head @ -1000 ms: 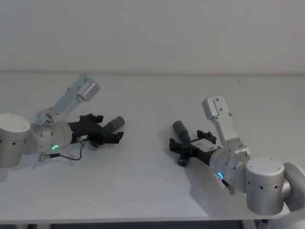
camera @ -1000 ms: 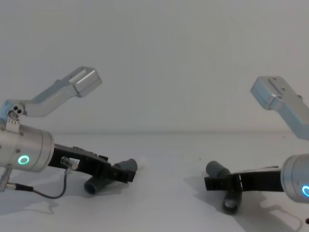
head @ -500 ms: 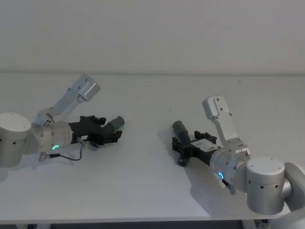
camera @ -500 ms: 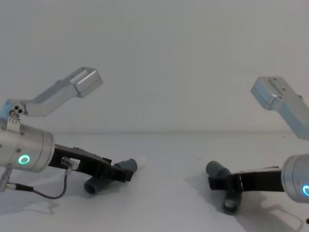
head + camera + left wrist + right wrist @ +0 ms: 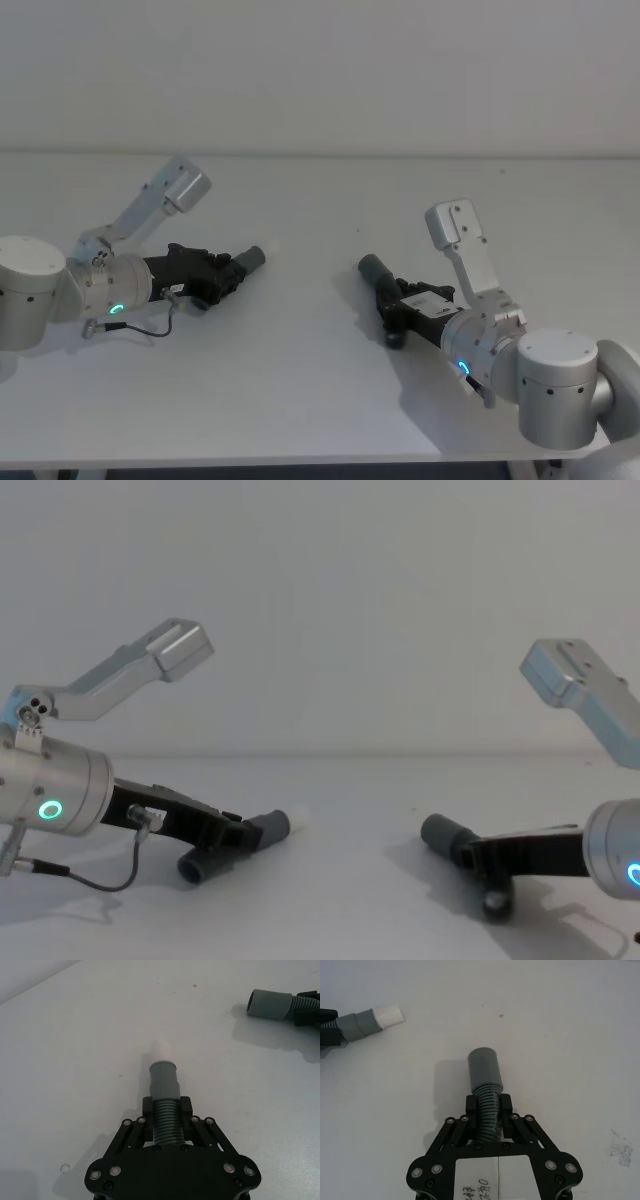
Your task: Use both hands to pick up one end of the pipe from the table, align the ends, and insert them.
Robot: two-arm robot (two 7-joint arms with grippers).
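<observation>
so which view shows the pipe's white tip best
The right wrist view: the white tip lies side-on, outlined beyond its grey cuff. The left wrist view has it pale against the table. Chest view: a faint glimpse. Head view: too small to tell.

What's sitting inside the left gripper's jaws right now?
The ribbed part of one pipe piece, clamped by the left gripper. Its grey cuff and white tip stick out beyond the jaws. The hose's rear stretch is covered by the gripper body.
</observation>
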